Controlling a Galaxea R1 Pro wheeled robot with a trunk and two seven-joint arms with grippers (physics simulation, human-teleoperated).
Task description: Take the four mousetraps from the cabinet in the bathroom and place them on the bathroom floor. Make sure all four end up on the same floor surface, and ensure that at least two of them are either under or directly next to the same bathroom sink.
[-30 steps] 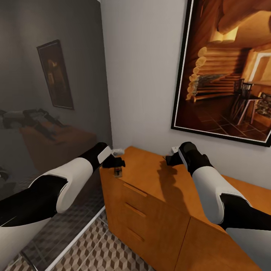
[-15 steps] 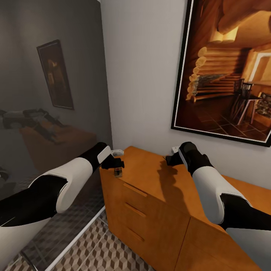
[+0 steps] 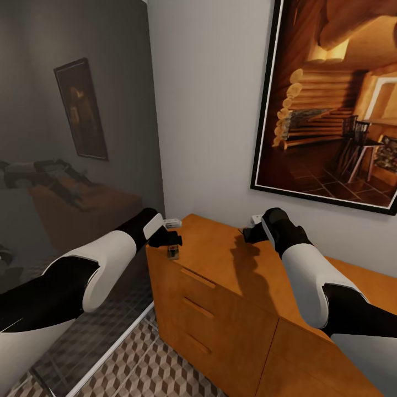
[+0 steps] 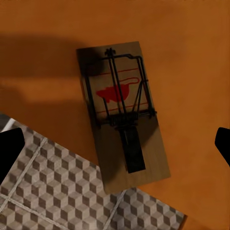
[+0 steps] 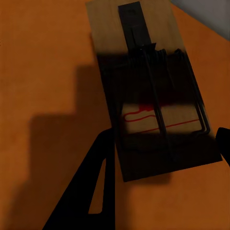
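Observation:
One mousetrap [image 4: 122, 115], a small wooden slab with a black wire spring and a red mark, lies on the orange-brown cabinet [image 3: 220, 264] at its left corner, one end slightly past the edge. In the head view this mousetrap [image 3: 173, 252] sits just below my left gripper [image 3: 165, 238]. The left gripper [image 4: 116, 149] is open, with a dark fingertip on each side of the trap and not touching it. A second mousetrap [image 5: 153, 96] is held above the cabinet top near the wall. My right gripper [image 5: 165, 139] is closed on it and also appears in the head view as the right gripper [image 3: 249, 234].
The bathroom floor [image 3: 154, 364] with its cube-pattern tiles lies below the cabinet's left end. A dark reflective panel [image 3: 71, 165] stands at the left. A large framed picture [image 3: 331, 99] hangs on the wall behind the cabinet. Drawer handles [image 3: 197, 278] face the floor side.

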